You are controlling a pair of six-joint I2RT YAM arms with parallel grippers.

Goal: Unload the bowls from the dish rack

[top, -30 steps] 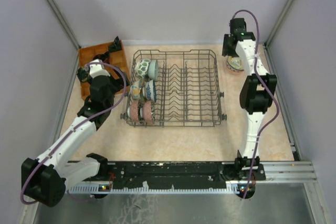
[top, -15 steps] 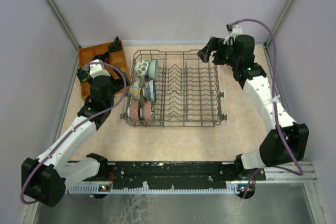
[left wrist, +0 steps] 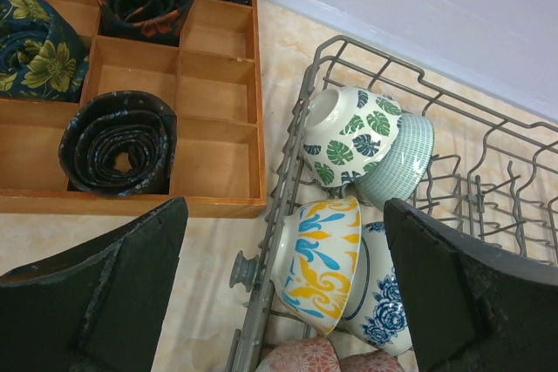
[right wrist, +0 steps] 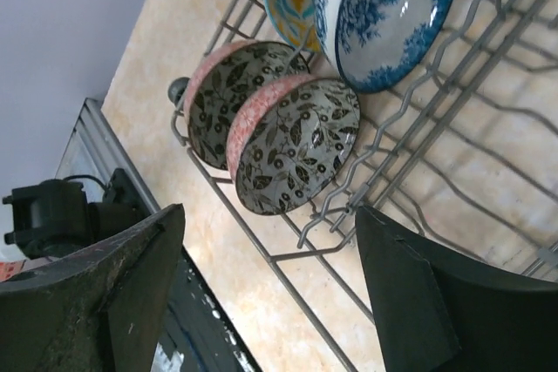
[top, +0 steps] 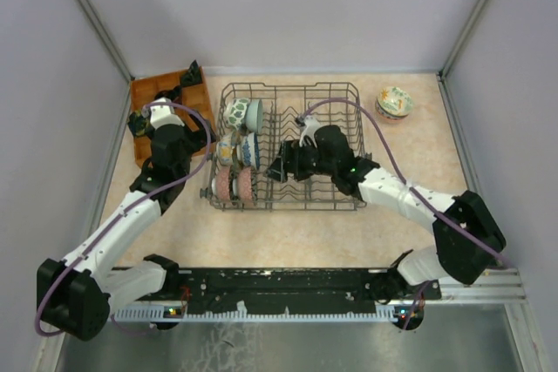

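The dark wire dish rack stands mid-table. Several bowls stand on edge in its left end: a green-leaf bowl, a pale green ribbed one, a yellow-and-blue one, a blue-flowered one and two pink-speckled ones. Another bowl sits on the table at the far right. My left gripper is open and empty, hovering by the rack's left rim over the compartment tray's right edge. My right gripper is open and empty over the rack, next to the pink bowls.
An orange-brown compartment tray with dark rolled cloths lies at the far left, close to the rack. Grey walls enclose the table on three sides. The black rail runs along the near edge.
My right arm has swung from the far right corner, leaving a bowl on the table there, across the rack to the pink bowls. The left arm has not moved.
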